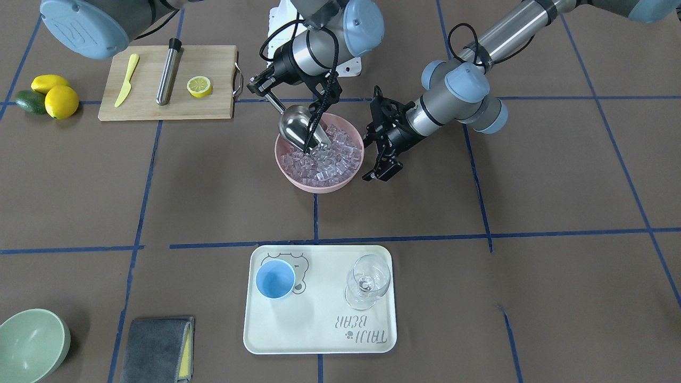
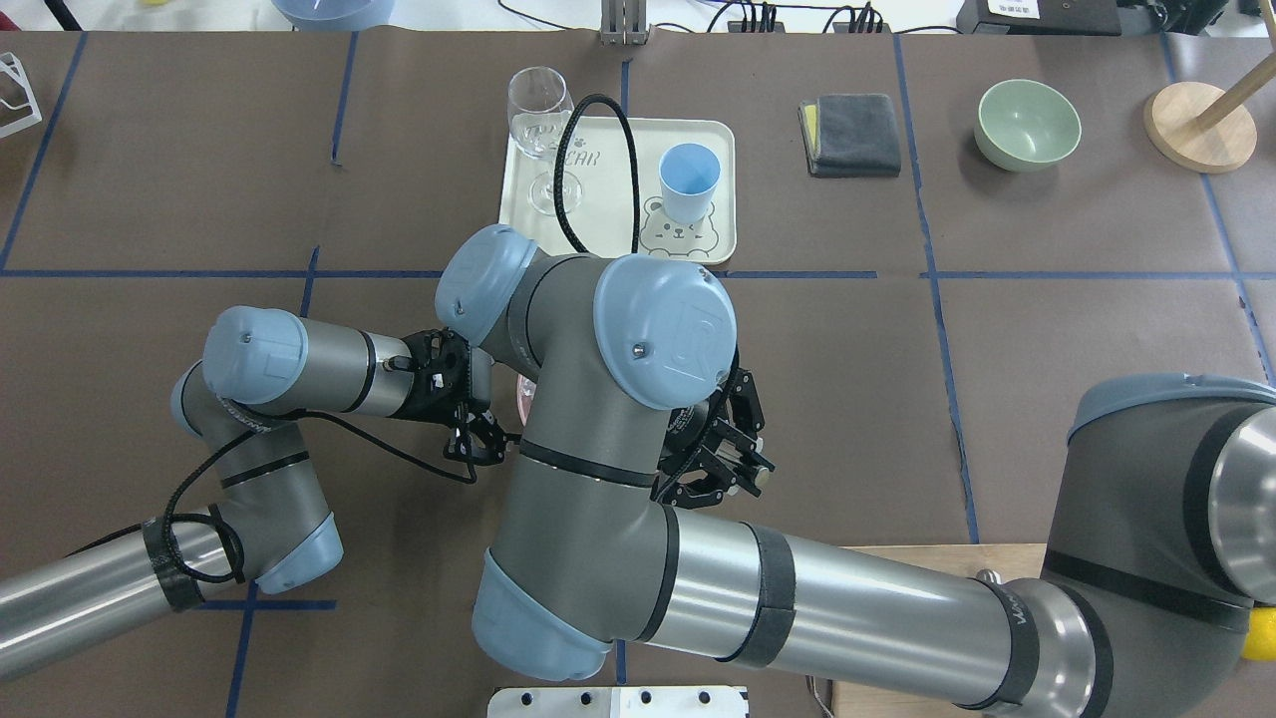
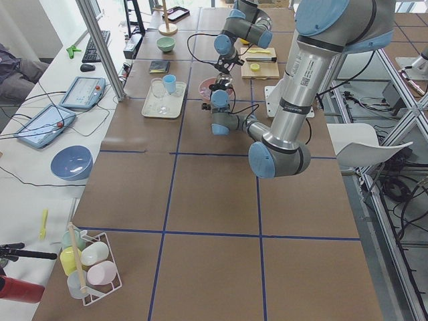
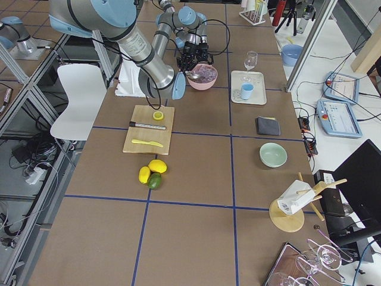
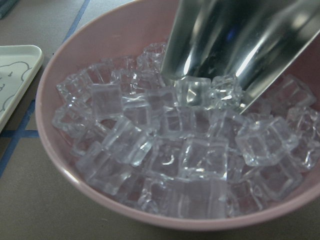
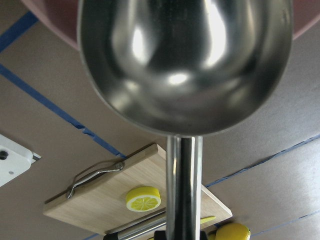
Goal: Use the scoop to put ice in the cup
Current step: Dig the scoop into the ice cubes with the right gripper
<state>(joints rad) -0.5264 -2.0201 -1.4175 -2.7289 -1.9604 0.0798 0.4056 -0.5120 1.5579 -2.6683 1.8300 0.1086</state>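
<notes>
Tightly pinching its thin handle, the right gripper (image 1: 263, 89) holds the shiny stainless-steel scoop (image 1: 297, 127) tilted down, tip among small clear ice cubes (image 1: 335, 157) in a pink bowl (image 1: 300, 184); the left gripper (image 1: 382, 173), spread, hangs beside the rim; the small light-blue cup (image 1: 275, 279) stands well apart.

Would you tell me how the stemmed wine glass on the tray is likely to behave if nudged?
The wine glass probably tips easily: wide bowl on a thin stem. Clear thin walls suggest it is fragile. On the smooth tray it may slide.
</notes>
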